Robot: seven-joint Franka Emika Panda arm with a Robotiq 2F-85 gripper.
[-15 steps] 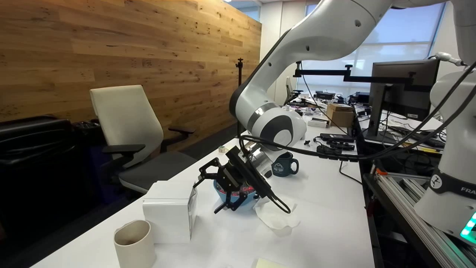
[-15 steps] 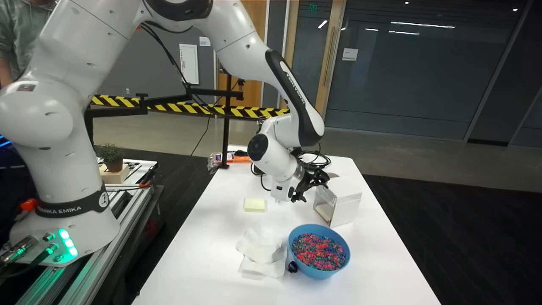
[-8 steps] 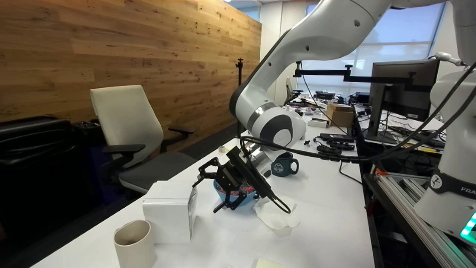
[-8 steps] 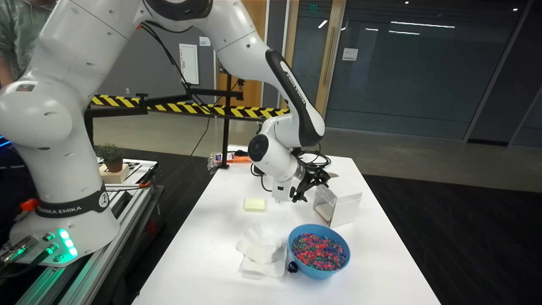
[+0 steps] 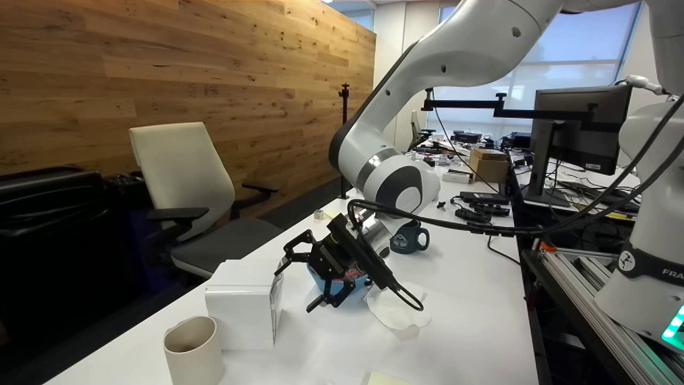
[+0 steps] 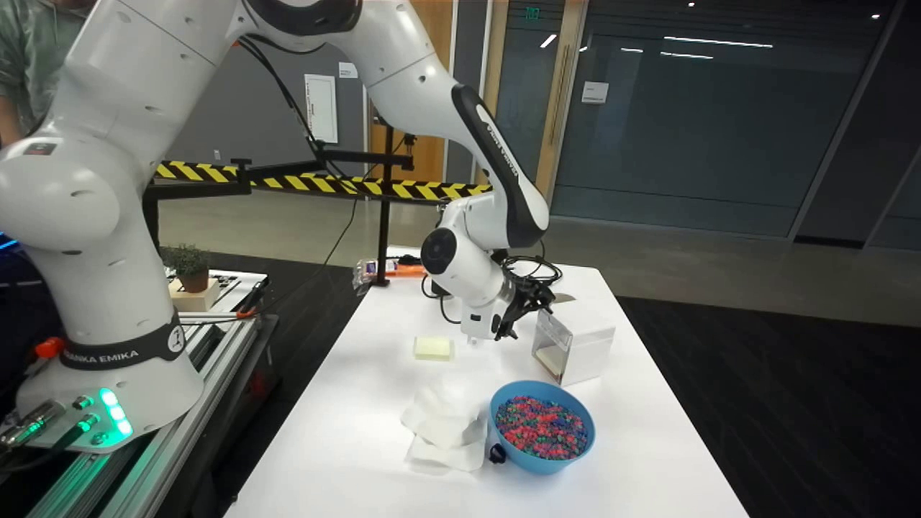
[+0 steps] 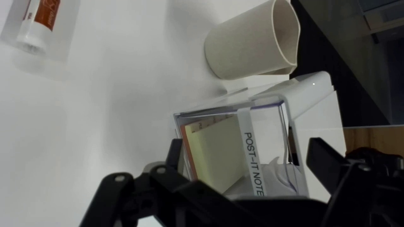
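Gripper wide open, nothing held; tilted down twd clear front of white Post-it box, which sits on white surface. In wrist view, fingers stand well apart w/ box front btwn them; tips v. close to box, can't tell if touching. Label on front reads POST-IT NOTE; yellow note pad inside, leaning, seen thru clear panel. Beige cup upright, just beside box. White tube w/ orange-brown label at corner of wrist view, partly cut off. Blue bowl near box, holds small red/blue/green bits; small black item right by bowl, can't ID. Crumpled white tissue just beside bowl. Pale yellow pad on surface, apart from box. Dark mug w/ pale logo past bowl, partly hidden by arm. Bkgd: office chair w/ light back, wood-plank wall, monitor, cardboard box; in an exterior view also potted plant on wooden block, yellow/black hazard tape, glass wall, part of a person at edge.
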